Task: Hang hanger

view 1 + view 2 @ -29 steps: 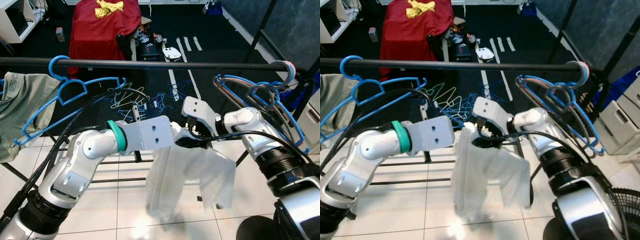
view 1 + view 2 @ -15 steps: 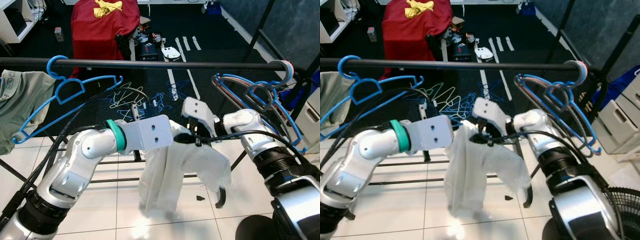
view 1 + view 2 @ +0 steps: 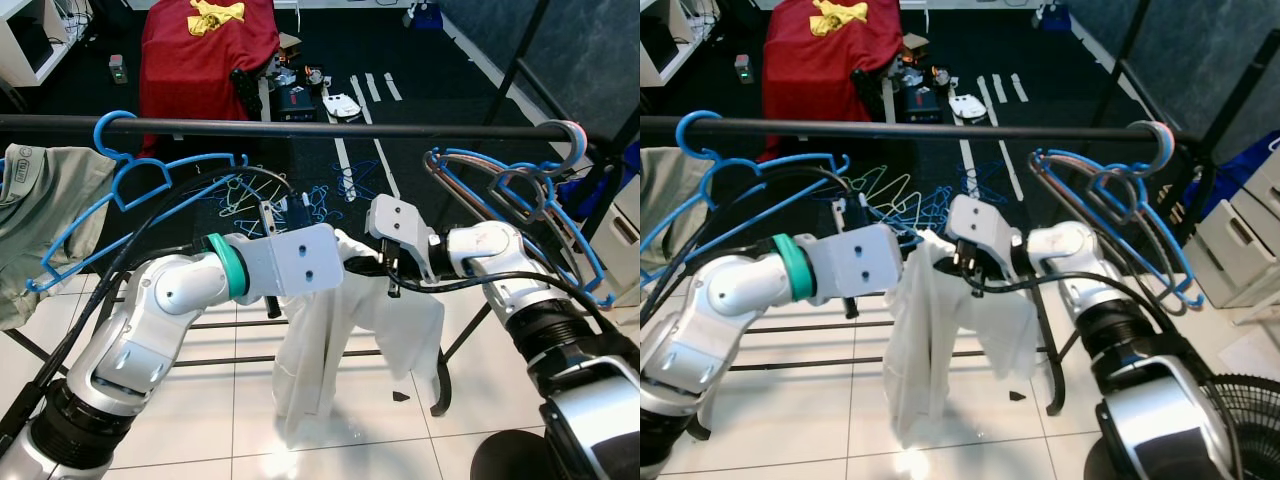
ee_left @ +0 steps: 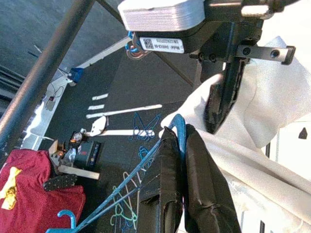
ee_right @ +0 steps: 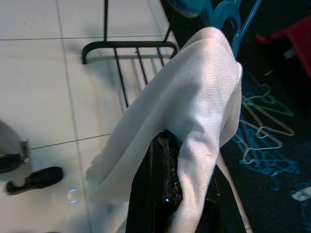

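A white garment (image 3: 340, 340) hangs between my two arms, below the black rail (image 3: 300, 128). It is draped over a blue hanger (image 4: 179, 124), and my left gripper (image 4: 178, 132) is shut on that hanger near its neck. My right gripper (image 5: 165, 141) is shut on a fold of the white garment (image 5: 194, 102), just right of the left one. In the left eye view my right gripper (image 3: 380, 268) sits under its white wrist block, below the rail's middle. The hanger's hook is hidden by cloth and arms.
An empty blue hanger (image 3: 130, 180) and a grey-green shirt (image 3: 40, 220) hang at the rail's left end. Several hangers (image 3: 510, 185) crowd its right end. Loose hangers (image 3: 250, 195) lie on the dark floor behind, with a red cloth (image 3: 205, 50) farther back. The rack's base bars cross the white tiles.
The garment was spread wide to the right; now it is drawn in and hangs narrow. Both grippers have moved slightly up and farther apart.
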Available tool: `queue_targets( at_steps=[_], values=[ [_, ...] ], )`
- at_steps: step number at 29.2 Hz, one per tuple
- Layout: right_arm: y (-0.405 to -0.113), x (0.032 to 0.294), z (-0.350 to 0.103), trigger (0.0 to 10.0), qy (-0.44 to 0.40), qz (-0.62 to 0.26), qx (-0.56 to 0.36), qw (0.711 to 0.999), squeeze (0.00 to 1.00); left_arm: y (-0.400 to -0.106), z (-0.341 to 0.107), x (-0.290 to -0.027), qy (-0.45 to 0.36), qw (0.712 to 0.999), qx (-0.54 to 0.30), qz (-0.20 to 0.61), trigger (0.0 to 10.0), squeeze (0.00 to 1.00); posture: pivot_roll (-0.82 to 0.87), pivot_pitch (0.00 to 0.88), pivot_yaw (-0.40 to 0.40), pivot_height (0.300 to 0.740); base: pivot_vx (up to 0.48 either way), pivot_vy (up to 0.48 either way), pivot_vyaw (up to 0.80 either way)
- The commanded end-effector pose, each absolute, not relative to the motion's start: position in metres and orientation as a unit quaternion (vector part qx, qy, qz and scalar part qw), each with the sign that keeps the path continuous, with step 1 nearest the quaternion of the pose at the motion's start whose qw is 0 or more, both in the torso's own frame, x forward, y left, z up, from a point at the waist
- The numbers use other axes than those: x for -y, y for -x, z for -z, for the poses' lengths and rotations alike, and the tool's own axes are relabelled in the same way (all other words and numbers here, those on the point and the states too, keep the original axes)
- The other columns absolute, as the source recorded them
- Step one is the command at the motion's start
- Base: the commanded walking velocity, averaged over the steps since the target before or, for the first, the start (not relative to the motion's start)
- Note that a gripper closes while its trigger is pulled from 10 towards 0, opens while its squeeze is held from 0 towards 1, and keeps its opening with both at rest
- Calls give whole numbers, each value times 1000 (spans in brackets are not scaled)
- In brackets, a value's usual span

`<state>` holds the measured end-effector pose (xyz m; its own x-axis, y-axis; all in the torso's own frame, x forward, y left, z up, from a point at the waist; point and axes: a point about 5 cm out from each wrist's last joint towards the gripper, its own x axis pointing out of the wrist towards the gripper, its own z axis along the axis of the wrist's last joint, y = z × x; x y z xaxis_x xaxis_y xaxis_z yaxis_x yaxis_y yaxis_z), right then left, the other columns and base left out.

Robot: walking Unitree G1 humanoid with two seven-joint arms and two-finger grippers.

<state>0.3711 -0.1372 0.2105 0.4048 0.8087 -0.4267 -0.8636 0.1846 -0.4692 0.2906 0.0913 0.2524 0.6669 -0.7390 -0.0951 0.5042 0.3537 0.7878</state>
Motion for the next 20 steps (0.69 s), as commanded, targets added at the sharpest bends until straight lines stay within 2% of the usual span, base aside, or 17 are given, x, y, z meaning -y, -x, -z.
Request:
queue_targets(
  at_steps=[1, 5, 6, 8, 9, 10, 14, 15, 17, 19, 20],
  values=[
    [-369, 129, -217, 0, 352, -542, 12, 763, 0, -289, -252, -88, -408, 808, 144, 399, 0, 0, -27, 66, 72, 740, 0, 0, 0],
    [-369, 132, -219, 0, 364, -521, 37, 771, 0, -289, -254, -89, -394, 816, 149, 396, 0, 0, -27, 63, 74, 740, 0, 0, 0],
    [-367, 134, -225, 0, 363, -499, 73, 784, 0, -286, -256, -93, -361, 825, 158, 406, 10000, 0, -26, 56, 77, 740, 0, 0, 0],
    [-360, 139, -231, 0, 366, -475, 119, 791, 0, -277, -260, -102, -275, 844, 162, 430, 10000, 0, -24, 53, 78, 740, 0, 0, 0],
    [-360, 139, -231, 0, 366, -475, 119, 791, 0, -277, -260, -102, -275, 844, 162, 430, 10000, 0, -24, 53, 78, 740, 0, 0, 0],
    [-355, 142, -231, 0, 363, -472, 129, 793, 0, -271, -263, -111, -228, 848, 154, 452, 10000, 0, -24, 53, 80, 740, 0, 0, 0],
    [-348, 147, -229, 0, 361, -469, 135, 795, 0, -262, -265, -124, -171, 845, 133, 490, 10000, 0, -24, 52, 82, 740, 0, 0, 0],
    [-344, 150, -227, 0, 353, -467, 135, 800, 0, -255, -266, -133, -148, 835, 123, 515, 10000, 0, -21, 52, 85, 740, 0, 0, 0],
    [-344, 150, -227, 0, 353, -467, 135, 800, 0, -255, -266, -133, -148, 835, 123, 515, 10000, 0, -21, 52, 85, 740, 0, 0, 0],
    [-334, 158, -222, 0, 338, -464, 133, 808, 0, -245, -269, -149, -76, 827, 101, 548, 10000, 0, -21, 52, 90, 740, 0, 0, 0],
    [-328, 159, -221, 0, 328, -471, 130, 808, 0, -245, -267, -155, -48, 833, 90, 543, 10000, 0, -21, 52, 95, 740, 0, 0, 0]
  ],
)
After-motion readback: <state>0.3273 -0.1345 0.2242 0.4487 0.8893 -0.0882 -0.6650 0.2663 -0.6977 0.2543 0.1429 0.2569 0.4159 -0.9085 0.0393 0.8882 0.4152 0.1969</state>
